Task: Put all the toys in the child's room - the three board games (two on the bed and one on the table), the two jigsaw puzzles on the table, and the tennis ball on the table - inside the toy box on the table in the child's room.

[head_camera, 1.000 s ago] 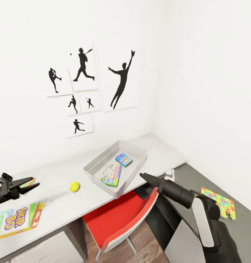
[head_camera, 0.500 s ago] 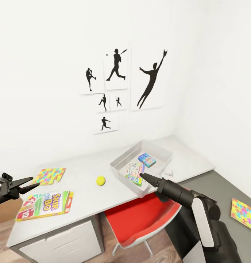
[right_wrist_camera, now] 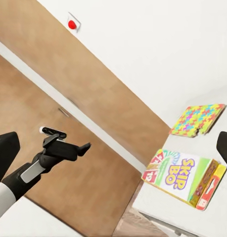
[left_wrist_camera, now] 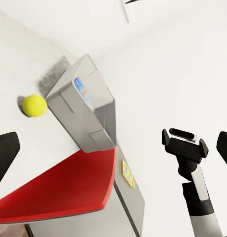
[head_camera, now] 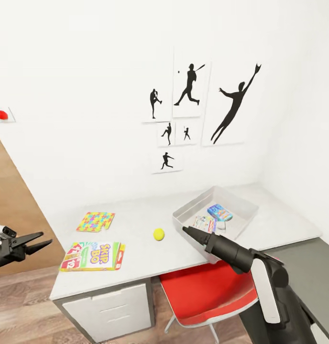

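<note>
White-walled child's room with black silhouette sports pictures (head_camera: 202, 112) above the light grey tabletop (head_camera: 136, 239). Toy box (head_camera: 183, 217) sits on the tabletop toward the corner, two game boxes already inside: a small blue one (head_camera: 219, 212) and a pale one (head_camera: 203, 222) beside it. Still out on the tabletop: tennis ball (head_camera: 158, 234) just beside the toy box, Skip-Bo board game (head_camera: 93, 249) near the front edge, jigsaw puzzle (head_camera: 95, 221) behind it. Red chair (head_camera: 207, 291) tucked under the tabletop. Left end effector (head_camera: 42, 240) hangs off the tabletop's end, empty, fingers slightly apart. Right end effector (head_camera: 186, 230) is empty, hovering by the toy box's front wall, fingers look together in head view, though the right wrist view shows its fingertips (right_wrist_camera: 5, 148) spread at the frame edges, so cannot tell. Step in hand, as I judge: between placements, lining up on the remaining toys. Next move likely calls for reaching the ball or Skip-Bo box and opening over it. Versus one second ago: the view has swung left, so the whole tabletop end and wood door now show; the second jigsaw on the dark section is out of frame; things themselves unmoved.
</note>
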{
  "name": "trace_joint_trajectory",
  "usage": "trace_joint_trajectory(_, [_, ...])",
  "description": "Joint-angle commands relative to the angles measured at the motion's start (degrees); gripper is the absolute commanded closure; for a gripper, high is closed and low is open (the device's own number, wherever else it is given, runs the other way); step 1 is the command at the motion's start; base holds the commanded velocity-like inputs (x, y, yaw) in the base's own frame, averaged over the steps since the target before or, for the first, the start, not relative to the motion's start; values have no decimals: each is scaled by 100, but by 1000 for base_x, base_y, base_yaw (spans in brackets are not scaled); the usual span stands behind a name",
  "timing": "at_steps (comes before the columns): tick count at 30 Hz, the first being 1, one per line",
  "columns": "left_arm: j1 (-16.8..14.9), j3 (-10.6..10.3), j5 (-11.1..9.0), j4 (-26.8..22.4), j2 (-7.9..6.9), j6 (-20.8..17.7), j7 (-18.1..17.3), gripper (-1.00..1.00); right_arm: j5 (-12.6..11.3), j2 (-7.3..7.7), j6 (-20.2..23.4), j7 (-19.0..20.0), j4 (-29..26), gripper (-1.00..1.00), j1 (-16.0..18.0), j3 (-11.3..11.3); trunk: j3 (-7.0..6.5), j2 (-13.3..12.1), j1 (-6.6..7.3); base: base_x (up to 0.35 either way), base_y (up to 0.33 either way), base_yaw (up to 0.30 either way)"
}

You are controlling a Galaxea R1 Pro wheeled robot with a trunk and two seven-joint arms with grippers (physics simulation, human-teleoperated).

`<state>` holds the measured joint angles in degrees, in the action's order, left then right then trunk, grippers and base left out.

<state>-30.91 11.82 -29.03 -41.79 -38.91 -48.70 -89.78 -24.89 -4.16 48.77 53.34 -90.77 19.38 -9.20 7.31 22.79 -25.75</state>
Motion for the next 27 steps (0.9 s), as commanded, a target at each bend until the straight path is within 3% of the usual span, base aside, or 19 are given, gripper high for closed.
trace_joint_trajectory(1, [-1, -3, 2, 2, -1, -61, -22, -100, 2, -5, 28, 18, -2, -100, 5, -12, 12, 12, -4, 0, 6, 289])
trace_joint_trajectory(7, [68, 10, -3, 4, -3, -68, -22, -100, 9, -6, 28, 18, -2, -100, 5, -6, 12, 12, -4, 0, 48, 289])
trace_joint_trajectory(13, [90, 13, -5, 7, -3, -62, -22, -100, 10, -6, 28, 18, -2, -100, 5, -3, 12, 12, -4, 14, 235, 289])
trace_joint_trajectory(20, [94, 19, -13, 11, -3, -61, -22, -100, 10, -2, 28, 25, -2, -100, 5, -17, 12, 12, -4, 168, 240, 290])
trace_joint_trajectory(27, [94, 22, -12, 13, -3, -54, -22, -100, 10, -6, 28, 32, -2, -100, 5, -20, 18, 12, -4, 130, 51, 289])
